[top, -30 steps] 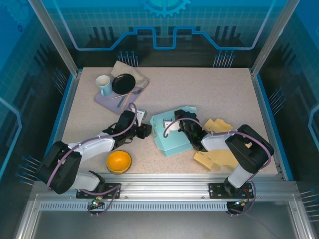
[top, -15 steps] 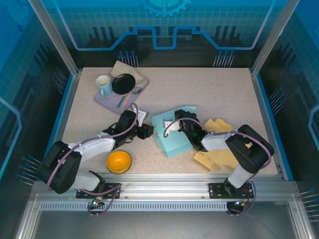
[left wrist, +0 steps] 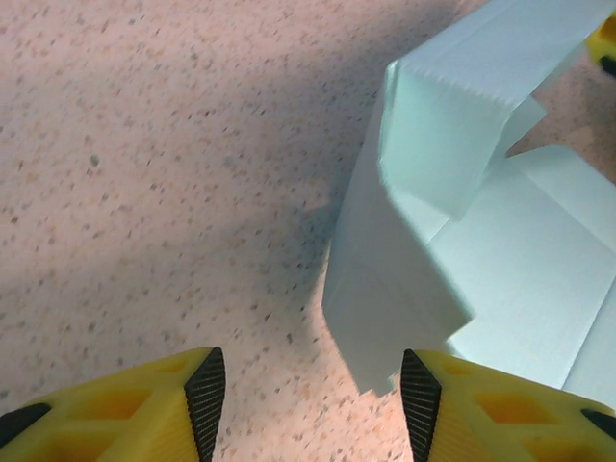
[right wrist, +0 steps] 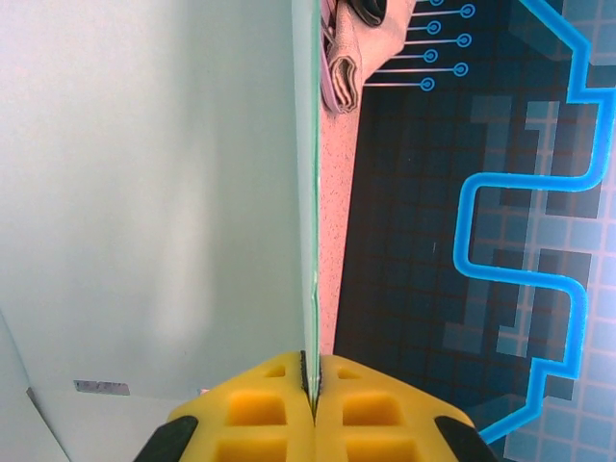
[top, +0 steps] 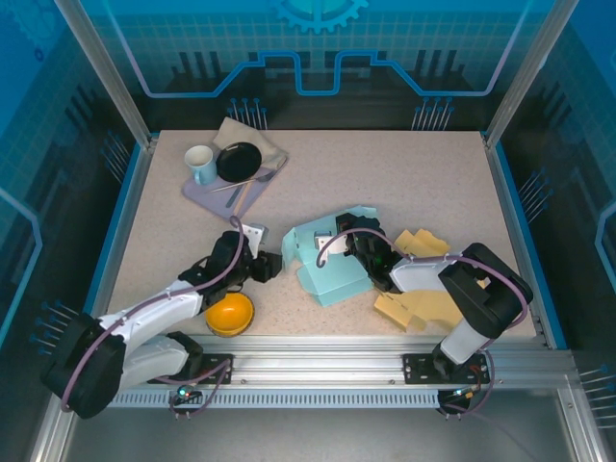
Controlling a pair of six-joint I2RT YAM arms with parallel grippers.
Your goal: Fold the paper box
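The paper box [top: 329,258] is a pale teal, partly folded sheet lying mid-table, with panels standing up at its left and back. In the left wrist view a creased flap of the paper box [left wrist: 423,241] points down toward my fingers. My left gripper [top: 270,267] [left wrist: 313,385] stands open just left of the box, and the flap's tip hangs near the right pad [left wrist: 421,399] without being pinched. My right gripper [top: 350,246] [right wrist: 310,383] is shut on the thin edge of an upright panel of the paper box [right wrist: 154,173].
An orange bowl [top: 229,313] sits close to the left arm at the front. A mug [top: 200,164], a black plate [top: 239,161] and cutlery rest on a purple tray [top: 207,192] at the back left. Flat yellow box sheets [top: 423,305] lie right of the teal box.
My left gripper has let go, opened wider and drawn back to the left and toward the front. The box's left flap has shifted a little leftward. The right gripper kept its pinch.
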